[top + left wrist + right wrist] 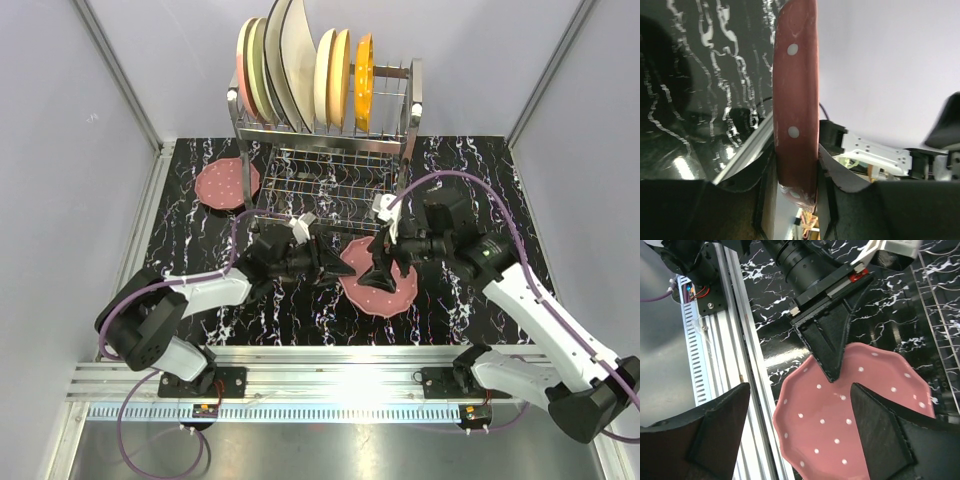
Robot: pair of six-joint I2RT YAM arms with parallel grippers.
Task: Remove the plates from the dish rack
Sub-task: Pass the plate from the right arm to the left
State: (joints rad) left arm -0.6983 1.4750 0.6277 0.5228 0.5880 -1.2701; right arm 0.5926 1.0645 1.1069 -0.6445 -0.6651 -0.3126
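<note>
Left gripper [795, 185] is noted clamped on the rim of the pink dotted plate [796, 100], while the right gripper [800, 390] is seen spread wide over that plate's far side, gripping nothing. The plate is held low over the black marbled table [480, 180], in front of the dish rack [330, 150]. Several other plates [300, 65] are stood on edge in the rack's top tier, and a second pink plate [225, 183] is laid flat beside its left end.

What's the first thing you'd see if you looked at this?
A pink dotted plate sits in the middle, pinched at its rim by the left gripper, with the right gripper wide open right by it. At the back, a shiny dish rack holds a row of upright plates on its top tier.
</note>
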